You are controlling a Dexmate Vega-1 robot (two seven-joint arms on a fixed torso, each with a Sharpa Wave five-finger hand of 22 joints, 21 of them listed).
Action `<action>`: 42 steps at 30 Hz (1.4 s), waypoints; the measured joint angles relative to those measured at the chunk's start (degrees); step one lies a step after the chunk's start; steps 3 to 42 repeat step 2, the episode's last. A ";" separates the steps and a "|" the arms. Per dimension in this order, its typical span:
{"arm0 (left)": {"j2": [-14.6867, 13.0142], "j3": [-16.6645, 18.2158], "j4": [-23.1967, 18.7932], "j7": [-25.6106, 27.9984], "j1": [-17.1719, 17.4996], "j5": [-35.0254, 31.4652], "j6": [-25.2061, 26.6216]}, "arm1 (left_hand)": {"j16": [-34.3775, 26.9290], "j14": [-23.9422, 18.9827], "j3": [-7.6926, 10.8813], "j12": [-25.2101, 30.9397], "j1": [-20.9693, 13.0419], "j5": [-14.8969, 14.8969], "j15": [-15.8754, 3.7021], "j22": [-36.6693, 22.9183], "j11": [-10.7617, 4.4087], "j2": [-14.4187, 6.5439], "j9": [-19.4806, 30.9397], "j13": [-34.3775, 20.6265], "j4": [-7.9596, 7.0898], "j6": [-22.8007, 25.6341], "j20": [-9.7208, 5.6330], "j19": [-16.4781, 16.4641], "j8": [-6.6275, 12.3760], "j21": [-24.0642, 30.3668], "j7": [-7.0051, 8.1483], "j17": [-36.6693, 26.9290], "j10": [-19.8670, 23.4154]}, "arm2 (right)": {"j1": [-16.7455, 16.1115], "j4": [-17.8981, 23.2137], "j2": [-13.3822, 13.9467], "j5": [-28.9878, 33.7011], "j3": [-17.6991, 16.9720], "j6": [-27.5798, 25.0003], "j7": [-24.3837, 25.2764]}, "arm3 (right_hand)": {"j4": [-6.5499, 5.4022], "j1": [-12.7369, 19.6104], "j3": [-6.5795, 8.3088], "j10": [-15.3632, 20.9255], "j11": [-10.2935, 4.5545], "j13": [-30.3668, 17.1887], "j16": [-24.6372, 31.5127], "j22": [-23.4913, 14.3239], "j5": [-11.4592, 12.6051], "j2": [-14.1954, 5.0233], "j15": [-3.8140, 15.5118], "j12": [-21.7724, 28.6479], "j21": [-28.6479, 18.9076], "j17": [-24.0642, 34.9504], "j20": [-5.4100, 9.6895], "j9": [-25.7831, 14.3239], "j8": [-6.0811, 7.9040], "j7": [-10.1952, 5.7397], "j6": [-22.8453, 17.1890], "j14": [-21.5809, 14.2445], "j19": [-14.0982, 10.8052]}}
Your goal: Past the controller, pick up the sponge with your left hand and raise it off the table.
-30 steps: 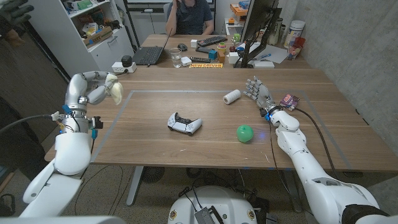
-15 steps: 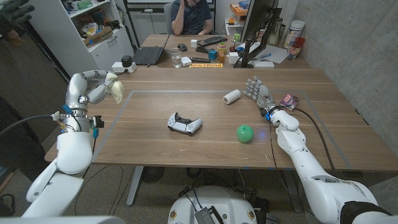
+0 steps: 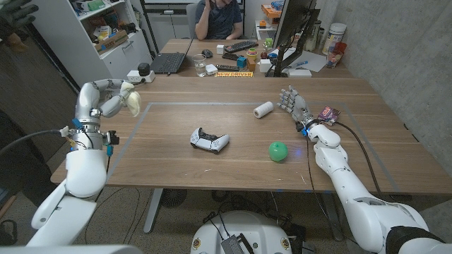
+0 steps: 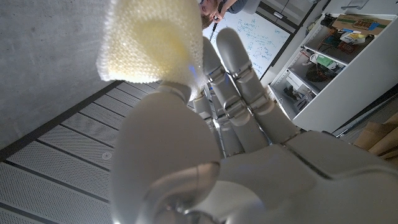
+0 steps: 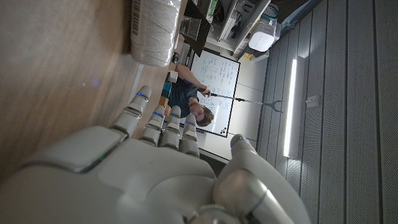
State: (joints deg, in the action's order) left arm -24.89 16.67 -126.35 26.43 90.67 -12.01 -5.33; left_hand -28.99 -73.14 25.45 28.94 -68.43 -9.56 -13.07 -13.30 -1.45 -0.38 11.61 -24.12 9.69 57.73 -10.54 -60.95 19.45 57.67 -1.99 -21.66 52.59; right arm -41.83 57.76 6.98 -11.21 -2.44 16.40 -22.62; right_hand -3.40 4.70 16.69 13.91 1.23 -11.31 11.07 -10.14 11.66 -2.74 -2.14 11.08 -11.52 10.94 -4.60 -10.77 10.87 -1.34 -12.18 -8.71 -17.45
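Head view: the sponge (image 3: 131, 104) is pinched by the left hand (image 3: 113, 103) fingers above the table's (image 3: 176, 159) far-left edge, and could be dropped if that light pinch is loosened.

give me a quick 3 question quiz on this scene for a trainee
1. True or false: the left hand holds the sponge above the table.
2. Which thing lies nearest the right hand? A) controller B) white roll C) green ball
3. Fill in: the controller lies between the sponge and the green ____.

Key:
1. True; the sponge also shows at the fingers in the left wrist view.
2. B, the white roll.
3. ball.
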 measured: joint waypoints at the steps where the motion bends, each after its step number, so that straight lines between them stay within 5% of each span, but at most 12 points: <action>1: 0.03 -0.03 -0.10 0.04 0.05 -0.11 0.07 | 0.00 0.00 0.00 0.00 0.00 0.02 0.00 0.00 0.00 0.00 0.00 0.00 0.00 0.00 0.00 0.00 0.00 0.00 0.00 -0.02 0.00 | 0.03 -0.04 0.00 0.00 -0.03 0.02 -0.04 | 0.00 0.00 0.00 0.00 0.00 0.00 0.00 0.00 0.00 0.00 0.00 0.00 0.00 0.00 0.00 0.00 0.00 0.00 0.00 0.00 0.00; 42: 0.04 -0.05 -0.16 0.05 0.07 -0.14 0.08 | 0.19 0.00 0.00 0.00 0.00 0.02 0.00 0.00 0.00 0.00 0.00 0.00 0.00 0.00 0.00 0.00 0.00 0.00 0.00 -0.04 0.00 | 0.06 -0.08 0.00 0.00 -0.05 0.03 -0.08 | 0.00 0.00 0.00 0.00 0.00 0.00 0.00 0.00 0.00 0.00 0.00 0.00 0.00 0.00 0.00 0.00 0.00 0.00 0.00 0.00 0.00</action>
